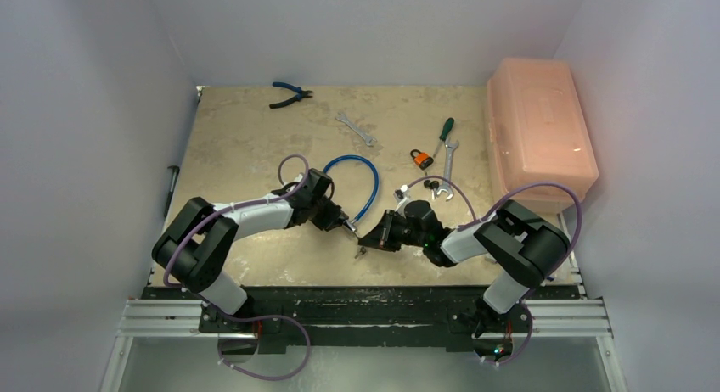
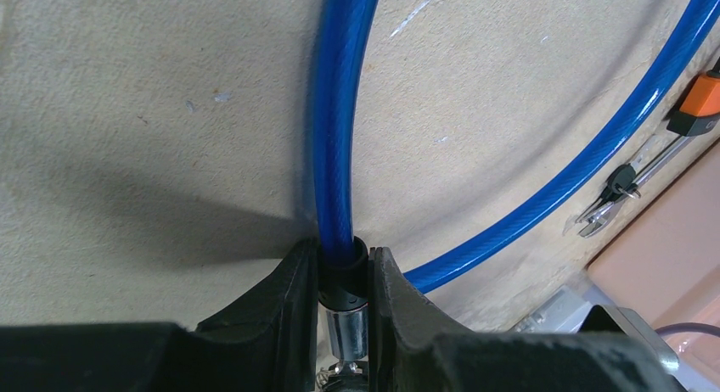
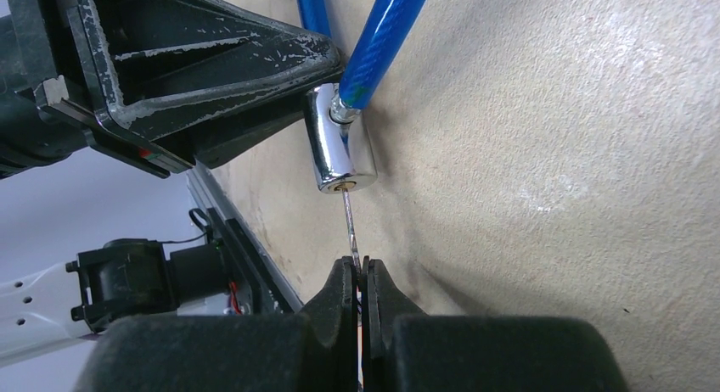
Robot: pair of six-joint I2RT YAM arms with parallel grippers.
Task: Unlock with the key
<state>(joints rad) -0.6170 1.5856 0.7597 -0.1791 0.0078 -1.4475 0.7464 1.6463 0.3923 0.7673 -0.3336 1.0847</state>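
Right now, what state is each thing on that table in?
Cable lock: looped shut.
Key: tip in the lock's keyhole.
Left gripper: shut on the cable lock.
Right gripper: shut on the key.
Pink box: lid closed.
Orange padlock: too small to tell.

Robotics lab test cell, by our reading.
- Plain white walls [image 1: 85, 112] box in one beige tabletop [image 1: 246, 137] on three sides.
- We see the left arm [image 1: 246, 215] and the right arm [image 1: 475, 239] mounted on aluminium rails [image 1: 161, 322] at the near edge, with their cabling exposed.
- We note workshop hand tools lying loose on the top: pliers [image 1: 290, 93], an open-end wrench [image 1: 356, 129], a second wrench [image 1: 449, 157] and a screwdriver [image 1: 443, 133].
- There are locks too: an orange padlock [image 1: 420, 159] and a blue cable lock [image 2: 340, 112].
- A pink plastic box [image 1: 539, 129] sits shut at the right side.
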